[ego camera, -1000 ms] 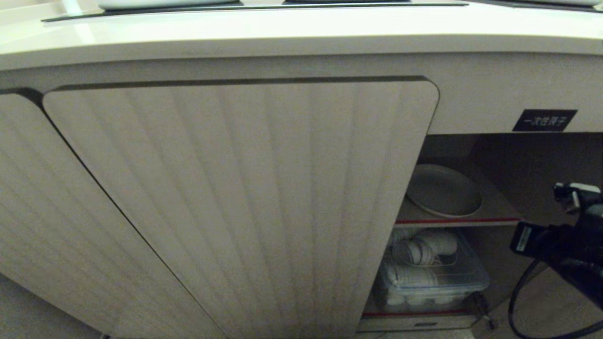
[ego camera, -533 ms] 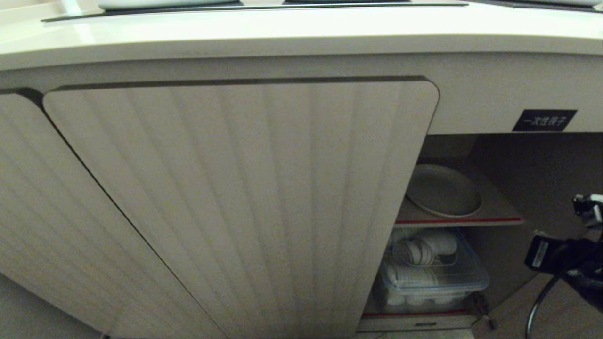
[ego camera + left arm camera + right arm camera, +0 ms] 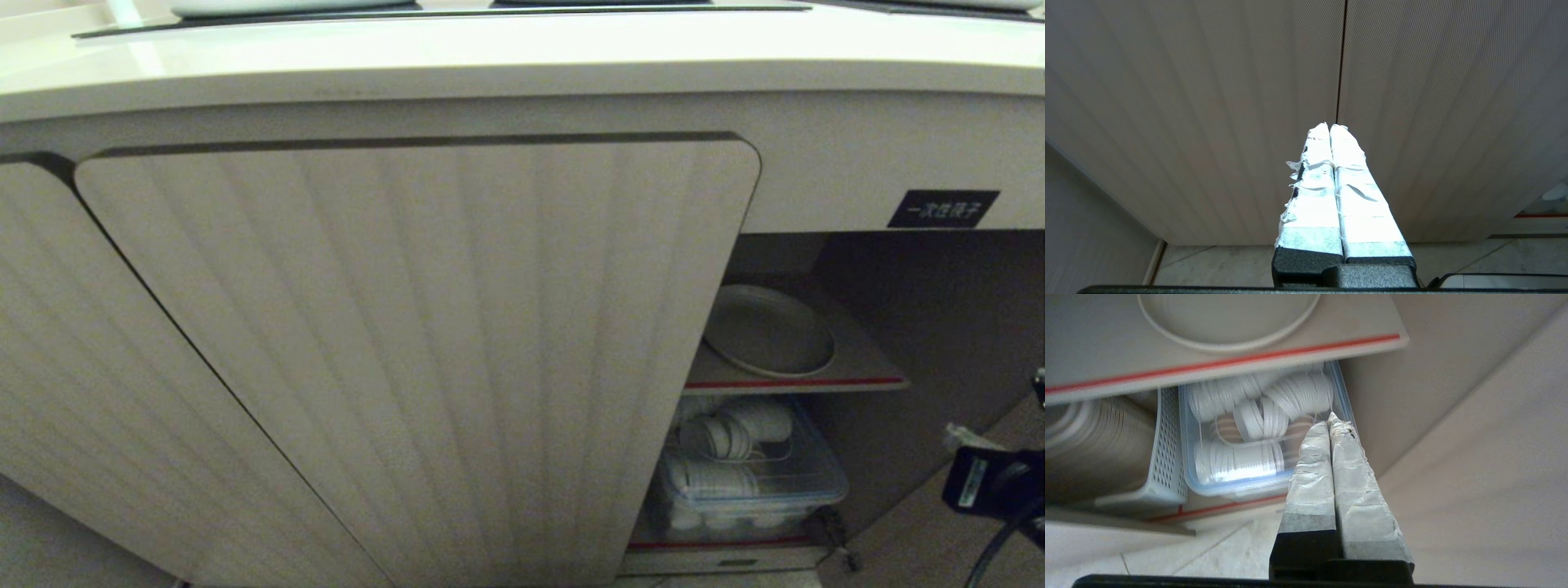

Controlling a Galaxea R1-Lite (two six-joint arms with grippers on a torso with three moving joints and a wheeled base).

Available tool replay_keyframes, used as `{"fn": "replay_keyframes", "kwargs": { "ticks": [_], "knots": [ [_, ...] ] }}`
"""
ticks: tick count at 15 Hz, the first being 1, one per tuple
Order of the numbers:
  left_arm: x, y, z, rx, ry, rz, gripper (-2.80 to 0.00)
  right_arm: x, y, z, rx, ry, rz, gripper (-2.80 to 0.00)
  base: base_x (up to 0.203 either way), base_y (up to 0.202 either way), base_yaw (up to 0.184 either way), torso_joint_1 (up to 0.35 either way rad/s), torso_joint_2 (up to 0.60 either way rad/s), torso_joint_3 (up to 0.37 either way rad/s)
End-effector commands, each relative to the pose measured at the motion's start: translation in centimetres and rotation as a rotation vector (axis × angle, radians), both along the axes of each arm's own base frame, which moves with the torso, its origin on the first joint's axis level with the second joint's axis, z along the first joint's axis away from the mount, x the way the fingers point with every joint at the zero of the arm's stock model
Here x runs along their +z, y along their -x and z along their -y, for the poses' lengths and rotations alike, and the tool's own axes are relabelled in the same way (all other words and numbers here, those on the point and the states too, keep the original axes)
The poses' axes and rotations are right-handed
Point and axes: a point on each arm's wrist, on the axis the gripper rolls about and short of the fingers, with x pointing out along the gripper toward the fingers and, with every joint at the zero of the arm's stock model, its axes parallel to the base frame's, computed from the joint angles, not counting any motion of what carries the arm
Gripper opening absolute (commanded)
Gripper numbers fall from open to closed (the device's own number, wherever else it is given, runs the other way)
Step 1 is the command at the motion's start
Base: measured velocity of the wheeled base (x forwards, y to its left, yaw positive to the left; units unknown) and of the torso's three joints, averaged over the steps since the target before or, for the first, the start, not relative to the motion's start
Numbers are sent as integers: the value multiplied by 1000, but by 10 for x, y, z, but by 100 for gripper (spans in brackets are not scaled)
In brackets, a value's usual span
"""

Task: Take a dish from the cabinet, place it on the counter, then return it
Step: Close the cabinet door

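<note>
Right gripper (image 3: 1329,424): we are seeing both fingers pressed together, gripping nothing.
Left gripper (image 3: 1329,127): fingers together, idling at the closed door (image 3: 1208,102).
Dish (image 3: 1229,322): lying flat on the red-edged shelf (image 3: 1367,335), beyond the right fingertips, inside the cabinet (image 3: 857,163).
Handling: we are judging it stiff, smooth, breakable; pinch its near rim.
</note>
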Motion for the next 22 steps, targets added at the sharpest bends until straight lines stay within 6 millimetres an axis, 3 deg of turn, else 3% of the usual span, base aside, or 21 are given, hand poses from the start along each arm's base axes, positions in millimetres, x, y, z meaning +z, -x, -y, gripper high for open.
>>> {"fn": "replay_keyframes", "kwargs": {
  "ticks": [1, 10, 22],
  "knots": [
    [0, 0, 0, 0, 0, 0, -280, 2, 15, 1, 1, 1, 39, -280, 0, 0, 0, 0, 0, 0],
    [0, 0, 0, 0, 0, 0, -280, 9, 65, 3, 25, 59, 133, -280, 0, 0, 0, 0, 0, 0],
    [0, 0, 0, 0, 0, 0, -280, -24, 132, 6, 29, 152, 19, -280, 0, 0, 0, 0, 0, 0]
  ]
}}
